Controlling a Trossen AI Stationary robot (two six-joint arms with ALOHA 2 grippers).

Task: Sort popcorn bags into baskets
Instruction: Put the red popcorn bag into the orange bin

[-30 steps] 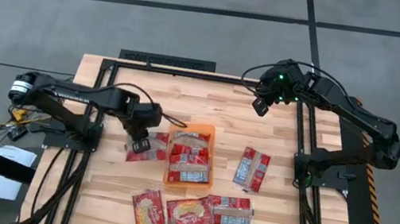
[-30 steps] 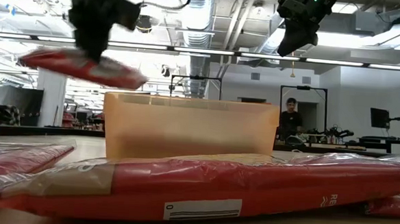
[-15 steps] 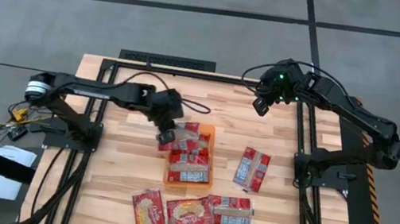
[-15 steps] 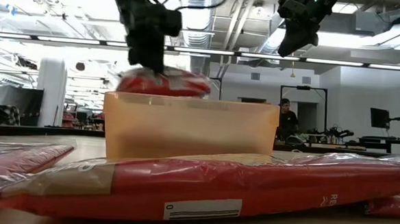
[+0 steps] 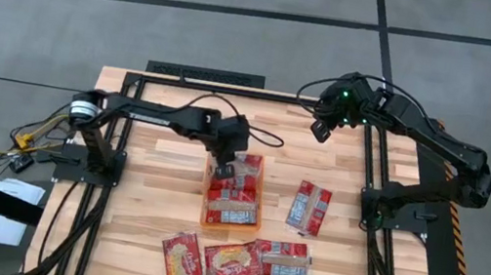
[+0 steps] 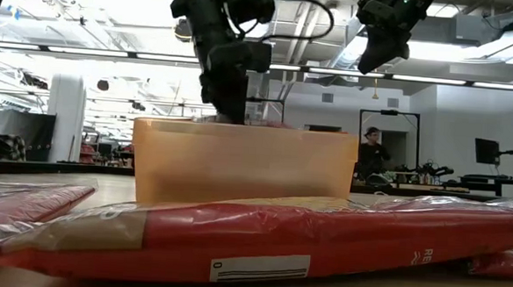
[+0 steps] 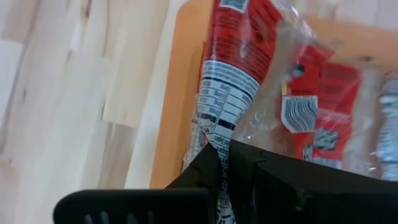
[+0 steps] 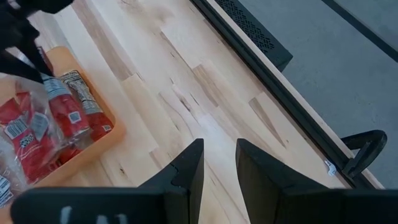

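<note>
Left tool [image 5: 225, 166] lowers a pinched popcorn bag [image 7: 233, 81] into the orange basket [image 5: 205, 212] for release; right tool [image 8: 219, 163], slightly parted and empty, hovers near the tabletop's [image 5: 154, 217] far edge.

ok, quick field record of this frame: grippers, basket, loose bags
left gripper: shut on a popcorn bag, over the far end of the orange basket
right gripper: open, empty, raised over the table's far right
basket contents: several bags, exact count unclear
loose bags: one right of the basket, three along the near edge
</note>
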